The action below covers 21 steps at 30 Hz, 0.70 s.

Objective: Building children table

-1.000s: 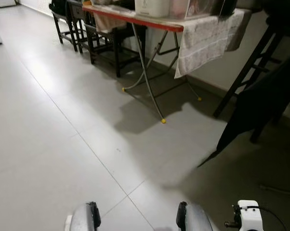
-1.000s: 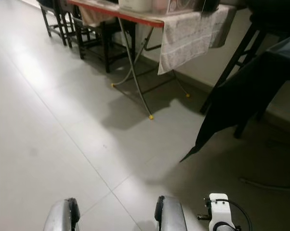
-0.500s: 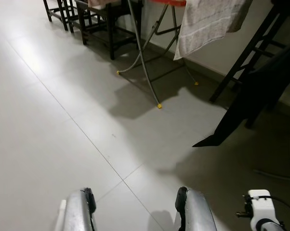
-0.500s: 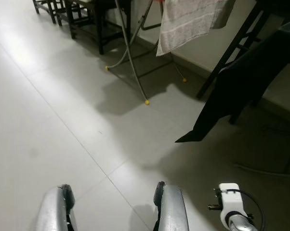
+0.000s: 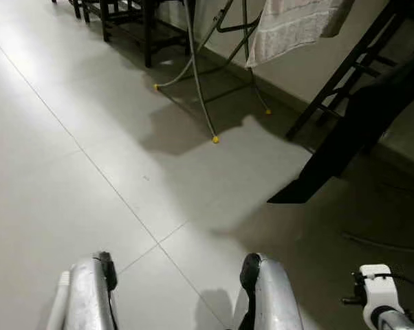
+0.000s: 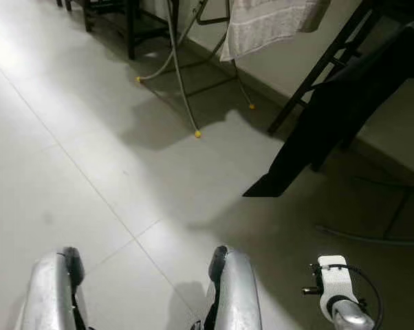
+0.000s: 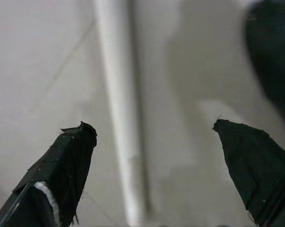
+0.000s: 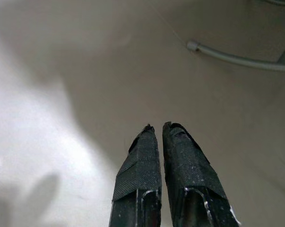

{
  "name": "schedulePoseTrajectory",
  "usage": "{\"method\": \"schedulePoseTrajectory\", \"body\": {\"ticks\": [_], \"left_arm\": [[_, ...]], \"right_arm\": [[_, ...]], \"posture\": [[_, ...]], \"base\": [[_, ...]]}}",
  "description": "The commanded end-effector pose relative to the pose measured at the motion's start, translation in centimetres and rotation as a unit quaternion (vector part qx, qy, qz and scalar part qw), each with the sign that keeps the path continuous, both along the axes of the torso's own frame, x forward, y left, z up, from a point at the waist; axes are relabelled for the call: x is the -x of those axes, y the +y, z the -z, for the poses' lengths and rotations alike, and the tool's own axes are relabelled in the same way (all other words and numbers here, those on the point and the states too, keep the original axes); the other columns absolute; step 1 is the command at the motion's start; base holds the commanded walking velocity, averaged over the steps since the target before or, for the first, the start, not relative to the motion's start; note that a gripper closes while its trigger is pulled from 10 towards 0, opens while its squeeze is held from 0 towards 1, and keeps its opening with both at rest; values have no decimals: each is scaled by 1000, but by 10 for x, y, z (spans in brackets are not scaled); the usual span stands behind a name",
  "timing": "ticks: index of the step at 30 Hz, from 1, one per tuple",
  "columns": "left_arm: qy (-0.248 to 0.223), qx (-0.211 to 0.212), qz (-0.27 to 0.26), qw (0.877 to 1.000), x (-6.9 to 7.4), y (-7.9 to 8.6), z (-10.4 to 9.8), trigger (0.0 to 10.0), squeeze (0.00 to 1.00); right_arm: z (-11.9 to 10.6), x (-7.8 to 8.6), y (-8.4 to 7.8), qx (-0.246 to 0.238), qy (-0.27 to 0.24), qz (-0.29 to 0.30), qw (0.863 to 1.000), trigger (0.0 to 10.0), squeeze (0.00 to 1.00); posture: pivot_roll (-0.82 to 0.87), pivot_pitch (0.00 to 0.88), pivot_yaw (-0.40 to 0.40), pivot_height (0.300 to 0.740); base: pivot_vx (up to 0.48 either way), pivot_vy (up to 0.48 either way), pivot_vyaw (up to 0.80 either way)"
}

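Near the floor [image 5: 69, 137], the left hand [image 7: 152, 137] hung wide, the right hand [image 8: 155, 137] pinched empty; walking on risked snagging the folding counter's legs [image 5: 205, 110].

Your left pincer [image 7: 152, 130] hangs over the floor [image 5: 76, 172], a pipe [image 7: 121, 142] lying beneath, between its fingers. Ahead of your right pincer [image 8: 160, 128], a tube [image 8: 237, 57] lies on the floor.

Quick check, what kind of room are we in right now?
Probably a room in a home: pale tiled floor, a folding table's metal legs with a cloth hanging over its edge, and dark wooden furniture along the wall.
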State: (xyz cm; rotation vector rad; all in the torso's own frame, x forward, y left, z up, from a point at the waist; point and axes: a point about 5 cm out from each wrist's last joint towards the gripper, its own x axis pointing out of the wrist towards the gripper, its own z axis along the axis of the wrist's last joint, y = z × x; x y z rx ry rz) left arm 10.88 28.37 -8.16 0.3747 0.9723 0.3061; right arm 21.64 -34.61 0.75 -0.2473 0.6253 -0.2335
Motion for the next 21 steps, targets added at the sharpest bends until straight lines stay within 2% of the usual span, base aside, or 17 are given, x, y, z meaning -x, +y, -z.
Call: {"method": "schedulePoseTrajectory", "body": {"ticks": [1,5,7,13,16,19,21], "left_arm": [[-6,-14,-1,1000,5,5,-2,10000,0],[-36,-31,10,999,-5,9,-9,10000,0],[-64,-43,15,997,-19,17,-18,10000,0],[-49,0,-28,998,-19,23,-17,10000,0],[-56,-1,-44,997,-19,27,-18,10000,0],[-70,4,-70,995,-24,30,-21,10000,0],[-74,6,-51,996,-32,22,-21,10000,0]], "right_arm": [[-1,3,-7,9,13,2,1000,10000,0],[-3,1,-7,10,10,1,1000,10000,0],[-6,-1,-8,12,9,-2,1000,10000,0],[-11,-2,-14,18,7,-3,1000,10000,0],[-13,-1,-17,21,8,-2,1000,10000,0],[-16,0,-21,23,9,-3,1000,10000,0],[-19,1,-26,30,14,-4,999,10000,0]], "posture": [[-7,147,-168,305],[-17,144,-170,300],[-21,146,-176,300],[-41,164,-184,300],[-47,174,-193,300],[-47,183,-209,300],[-52,191,-226,300]], "base": [[0,0,0],[0,0,0],[0,0,0],[0,0,0],[0,0,0],[0,0,0],[0,0,0]]}}
